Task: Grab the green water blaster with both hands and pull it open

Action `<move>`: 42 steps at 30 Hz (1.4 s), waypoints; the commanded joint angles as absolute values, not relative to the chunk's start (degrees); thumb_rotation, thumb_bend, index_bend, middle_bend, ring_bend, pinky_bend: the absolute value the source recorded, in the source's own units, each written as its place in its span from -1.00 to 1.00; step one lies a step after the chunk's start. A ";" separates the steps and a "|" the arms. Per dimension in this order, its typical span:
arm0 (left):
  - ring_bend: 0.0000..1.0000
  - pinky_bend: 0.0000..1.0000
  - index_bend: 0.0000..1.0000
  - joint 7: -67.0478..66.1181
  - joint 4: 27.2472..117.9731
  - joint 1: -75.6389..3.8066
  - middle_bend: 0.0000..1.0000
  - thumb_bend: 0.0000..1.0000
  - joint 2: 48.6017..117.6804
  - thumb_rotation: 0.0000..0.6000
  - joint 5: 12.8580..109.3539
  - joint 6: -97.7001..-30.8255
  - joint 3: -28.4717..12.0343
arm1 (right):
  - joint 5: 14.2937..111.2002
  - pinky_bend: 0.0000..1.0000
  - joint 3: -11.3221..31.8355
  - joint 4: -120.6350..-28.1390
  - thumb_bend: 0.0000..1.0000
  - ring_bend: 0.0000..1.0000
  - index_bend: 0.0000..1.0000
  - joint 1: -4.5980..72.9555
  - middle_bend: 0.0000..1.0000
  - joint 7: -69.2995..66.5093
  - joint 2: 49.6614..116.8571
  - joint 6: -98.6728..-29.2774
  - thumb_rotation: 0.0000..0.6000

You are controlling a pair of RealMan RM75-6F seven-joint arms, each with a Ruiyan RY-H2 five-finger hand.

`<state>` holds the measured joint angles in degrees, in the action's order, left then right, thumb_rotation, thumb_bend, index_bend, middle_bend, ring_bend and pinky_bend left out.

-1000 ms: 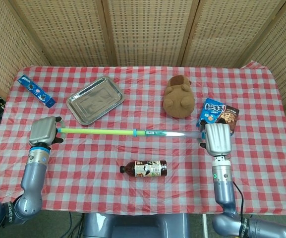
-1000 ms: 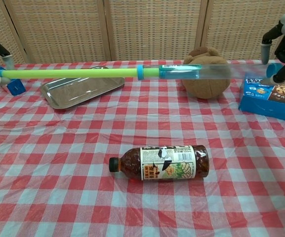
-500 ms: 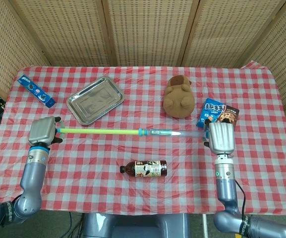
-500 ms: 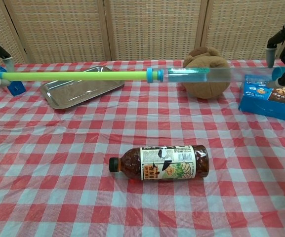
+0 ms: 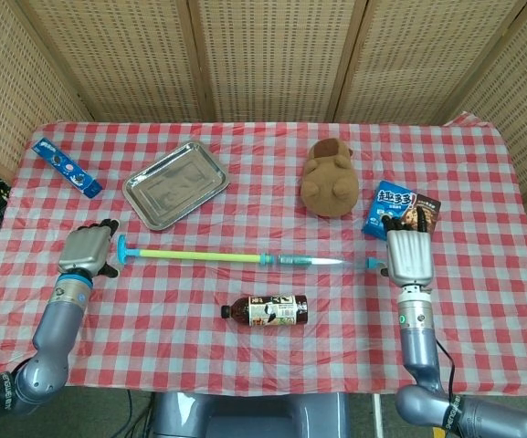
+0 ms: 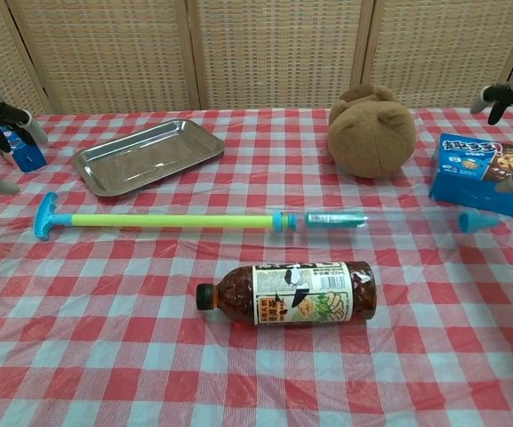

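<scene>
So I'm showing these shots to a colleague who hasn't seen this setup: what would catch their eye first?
Most likely the long green water blaster, pulled out and lying flat across the middle of the checked table, with the left hand and right hand open at its two ends. Next, the brown plush toy behind it and the dark drink bottle lying on its side in front.

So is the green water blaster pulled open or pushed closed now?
Pulled open: the green water blaster lies on the tablecloth with its long green rod drawn out of the clear barrel.
</scene>
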<state>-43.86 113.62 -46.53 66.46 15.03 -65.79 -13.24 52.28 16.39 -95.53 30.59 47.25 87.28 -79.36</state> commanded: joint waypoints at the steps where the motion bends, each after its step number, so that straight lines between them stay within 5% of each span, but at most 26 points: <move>1: -0.74 -0.78 -0.73 -43.75 114.40 -46.90 -0.86 -0.42 65.38 1.00 14.77 -64.09 -12.40 | 49.69 -0.91 16.51 -96.12 -0.53 -0.37 -0.66 30.78 -0.46 48.95 86.86 -78.62 1.00; 9: -0.87 -0.99 -0.73 -37.66 115.44 -44.32 -0.99 -0.42 64.56 1.00 21.29 -61.98 -11.04 | 50.73 -0.97 14.94 -95.73 -0.53 -0.63 -0.71 30.07 -0.67 46.72 86.61 -78.67 1.00; 18: -1.00 -1.00 -0.79 -21.67 113.89 -32.67 -1.00 -0.42 65.53 1.00 49.91 -68.71 -6.89 | 64.88 -1.00 9.27 -95.22 -0.55 -1.00 -0.78 26.03 -0.99 33.87 84.51 -81.16 1.00; 33: -1.00 -1.00 -1.00 -16.09 102.61 -16.65 -1.00 -0.46 71.82 1.00 81.27 -94.27 3.73 | 88.43 -1.00 -1.46 -84.58 -0.68 -1.00 -0.99 15.45 -1.00 12.44 82.50 -96.97 1.00; 42: -1.00 -1.00 -1.00 -16.56 98.71 -12.04 -1.00 -0.47 73.12 1.00 84.74 -97.65 6.01 | 90.20 -1.00 -1.74 -82.35 -0.70 -1.00 -1.00 12.42 -1.00 8.43 81.71 -99.83 1.00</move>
<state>-16.67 98.87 -12.20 73.04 84.72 -97.63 6.07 90.07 -1.83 -82.40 12.55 8.58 81.79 -99.70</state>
